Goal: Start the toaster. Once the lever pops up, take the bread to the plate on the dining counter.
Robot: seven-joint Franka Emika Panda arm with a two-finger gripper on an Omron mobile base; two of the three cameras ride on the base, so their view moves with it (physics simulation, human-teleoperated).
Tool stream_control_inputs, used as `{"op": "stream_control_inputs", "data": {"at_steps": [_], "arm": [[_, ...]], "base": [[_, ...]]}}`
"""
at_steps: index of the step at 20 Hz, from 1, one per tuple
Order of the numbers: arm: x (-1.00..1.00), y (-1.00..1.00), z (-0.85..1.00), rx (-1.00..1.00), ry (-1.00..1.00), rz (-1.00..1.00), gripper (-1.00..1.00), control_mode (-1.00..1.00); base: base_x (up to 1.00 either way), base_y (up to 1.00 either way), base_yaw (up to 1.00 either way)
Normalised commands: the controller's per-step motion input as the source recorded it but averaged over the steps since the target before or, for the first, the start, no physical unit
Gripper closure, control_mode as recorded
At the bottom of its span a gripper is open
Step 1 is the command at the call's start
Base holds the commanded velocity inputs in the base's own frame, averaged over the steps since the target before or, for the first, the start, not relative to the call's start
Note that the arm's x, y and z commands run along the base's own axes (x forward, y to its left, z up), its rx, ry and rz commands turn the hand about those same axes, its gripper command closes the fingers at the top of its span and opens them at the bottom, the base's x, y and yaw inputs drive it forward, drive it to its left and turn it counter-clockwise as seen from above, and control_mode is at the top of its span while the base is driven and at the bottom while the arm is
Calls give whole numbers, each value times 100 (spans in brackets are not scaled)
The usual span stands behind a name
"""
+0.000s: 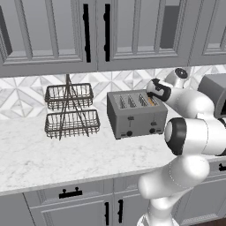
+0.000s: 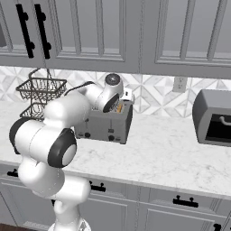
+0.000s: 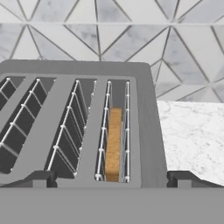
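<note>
The grey four-slot toaster (image 1: 137,117) (image 2: 103,124) (image 3: 148,131) stands on the marble worktop by the tiled wall. The tan bread (image 1: 151,101) (image 2: 119,108) (image 3: 114,144) sits upright in its rightmost slot, its top edge below the rim. Two black levers (image 1: 131,118) and two knobs are on the front face. My gripper (image 1: 153,94) (image 2: 121,102) (image 3: 111,179) hovers just above that slot, open, its fingertips (image 3: 41,177) spread wide to either side of the bread and holding nothing. The plate and the dining counter are out of view.
A two-tier wire basket (image 1: 70,110) (image 2: 40,90) stands left of the toaster. A darker grey rounded appliance (image 2: 214,117) (image 1: 214,90) sits to the right. Wall cabinets (image 1: 97,31) hang above. Bare worktop (image 2: 167,153) lies between toaster and appliance.
</note>
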Motion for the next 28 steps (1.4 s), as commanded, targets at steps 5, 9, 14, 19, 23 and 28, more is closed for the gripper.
{"op": "stream_control_inputs", "data": {"at_steps": [5, 9, 14, 19, 23, 28], "arm": [[0, 0, 0, 0, 0, 0, -100, -100], [0, 0, 0, 0, 0, 0, -100, -100], [0, 0, 0, 0, 0, 0, -100, -100], [0, 0, 0, 0, 0, 0, -100, -100], [0, 0, 0, 0, 0, 0, -100, -100], [0, 0, 0, 0, 0, 0, -100, -100]], "base": [[0, 0, 0], [0, 0, 0], [0, 0, 0], [0, 0, 0], [0, 0, 0], [0, 0, 0]]}}
